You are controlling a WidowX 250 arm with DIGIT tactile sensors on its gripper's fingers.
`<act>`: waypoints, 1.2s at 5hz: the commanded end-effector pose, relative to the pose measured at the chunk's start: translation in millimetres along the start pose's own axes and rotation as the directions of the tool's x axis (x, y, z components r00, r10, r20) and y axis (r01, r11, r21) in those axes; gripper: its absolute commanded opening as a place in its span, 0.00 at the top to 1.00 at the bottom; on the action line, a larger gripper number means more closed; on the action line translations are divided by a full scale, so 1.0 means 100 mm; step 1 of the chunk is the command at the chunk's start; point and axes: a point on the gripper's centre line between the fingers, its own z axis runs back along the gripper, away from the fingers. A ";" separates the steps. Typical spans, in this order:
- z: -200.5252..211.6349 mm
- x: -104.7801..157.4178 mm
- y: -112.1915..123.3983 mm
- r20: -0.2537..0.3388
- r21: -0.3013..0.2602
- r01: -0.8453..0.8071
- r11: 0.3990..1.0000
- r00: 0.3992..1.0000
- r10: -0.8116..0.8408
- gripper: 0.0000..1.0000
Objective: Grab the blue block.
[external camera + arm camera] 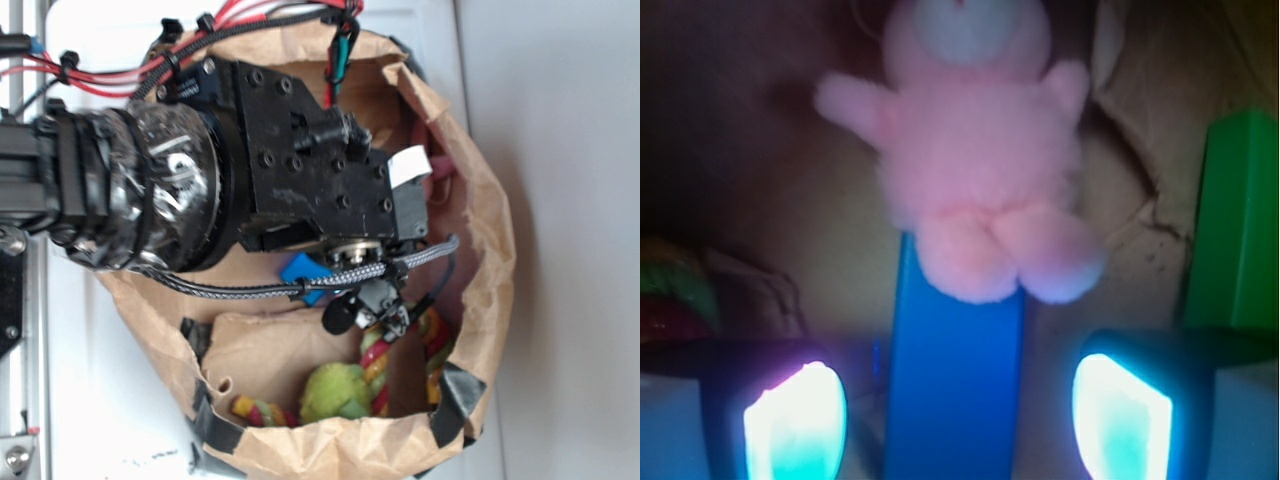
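Observation:
In the wrist view the blue block (955, 370) lies flat and lengthwise on the brown paper, running up from the bottom edge. My gripper (958, 420) is open and straddles its near end. The left pad (795, 420) and right pad (1120, 415) glow on either side, each with a gap to the block. A pink plush bunny (975, 170) rests its feet on the block's far end. In the exterior view my arm (300, 170) reaches down into the bag and hides the fingertips and part of the block.
A green block (1235, 230) stands at the right, close to my right finger. The brown paper bag (480, 230) walls in everything. A green ball (335, 390) and a colourful rope toy (255, 410) lie in the bag's lower part.

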 end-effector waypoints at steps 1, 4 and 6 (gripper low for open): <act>-0.10 0.39 -0.32 0.017 -0.009 0.023 1.000 1.000 -0.023 0.00; -0.14 0.36 -0.36 0.012 0.005 0.020 1.000 1.000 -0.020 0.58; 0.11 -0.32 -0.04 0.030 -0.039 0.058 0.998 0.998 -0.057 1.00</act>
